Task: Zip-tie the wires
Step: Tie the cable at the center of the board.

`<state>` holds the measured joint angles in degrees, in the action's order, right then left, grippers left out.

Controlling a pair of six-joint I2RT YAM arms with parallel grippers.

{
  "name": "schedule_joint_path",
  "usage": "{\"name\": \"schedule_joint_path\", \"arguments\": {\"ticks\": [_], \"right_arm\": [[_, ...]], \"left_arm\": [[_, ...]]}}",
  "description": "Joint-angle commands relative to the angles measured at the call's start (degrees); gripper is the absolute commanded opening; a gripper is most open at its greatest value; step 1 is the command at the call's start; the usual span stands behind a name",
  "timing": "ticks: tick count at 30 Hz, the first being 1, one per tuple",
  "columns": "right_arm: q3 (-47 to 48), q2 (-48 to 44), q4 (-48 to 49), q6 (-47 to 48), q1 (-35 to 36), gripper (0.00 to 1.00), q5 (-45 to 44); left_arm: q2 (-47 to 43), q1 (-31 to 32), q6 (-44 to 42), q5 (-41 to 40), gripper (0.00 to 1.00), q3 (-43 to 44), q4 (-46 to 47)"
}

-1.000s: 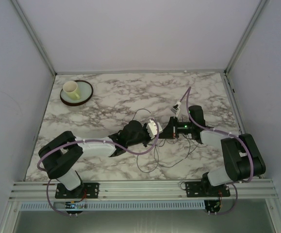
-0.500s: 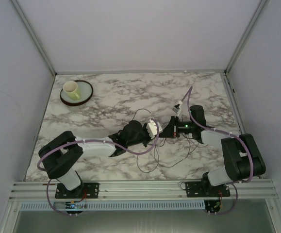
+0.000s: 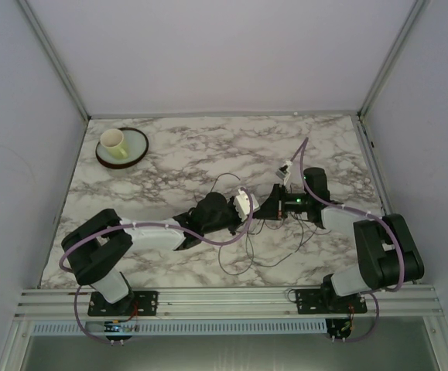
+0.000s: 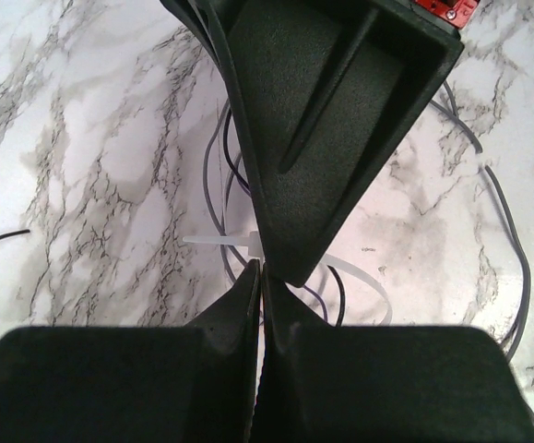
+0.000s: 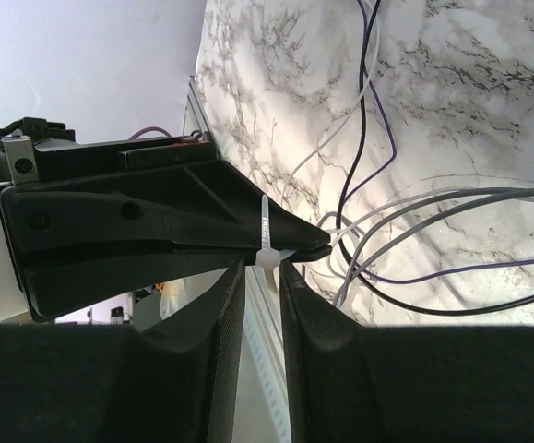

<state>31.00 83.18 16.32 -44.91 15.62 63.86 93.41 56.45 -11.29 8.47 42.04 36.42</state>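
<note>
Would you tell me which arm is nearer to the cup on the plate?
Left. The left arm lies on the same half of the table as the cup, toward the near edge; the right arm is on the opposite half.

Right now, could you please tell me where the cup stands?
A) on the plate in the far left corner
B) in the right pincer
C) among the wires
A: the cup stands on the plate, far left, well apart from the wires.
</note>
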Motion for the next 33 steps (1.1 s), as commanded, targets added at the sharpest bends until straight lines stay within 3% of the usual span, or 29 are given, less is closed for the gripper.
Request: {"name": "schedule_joint_path", "arguments": {"ticks": [1, 14, 22, 33], "right_arm": [[0.3, -2.6, -0.4, 1.7, -0.5, 0.23, -0.4], [4.4, -4.6, -12.8, 12.0, -1.2, 0.3, -6.1], [7.4, -5.5, -12.1, 11.5, -1.4, 0.36, -4.1], [7.5, -3.4, -12.2, 11.8, -0.8, 0.35, -3.5]], "left_arm": [[0.0, 0.3, 0.4, 0.8, 0.0, 0.7, 2.7], [0.5, 0.2, 1.9, 2.5, 0.0, 1.4, 1.9], [0.5, 0.0, 2.7, 3.9, 0.0, 1.2, 2.0], [0.3, -0.2, 3.1, 4.9, 0.0, 1.0, 2.4]]}}
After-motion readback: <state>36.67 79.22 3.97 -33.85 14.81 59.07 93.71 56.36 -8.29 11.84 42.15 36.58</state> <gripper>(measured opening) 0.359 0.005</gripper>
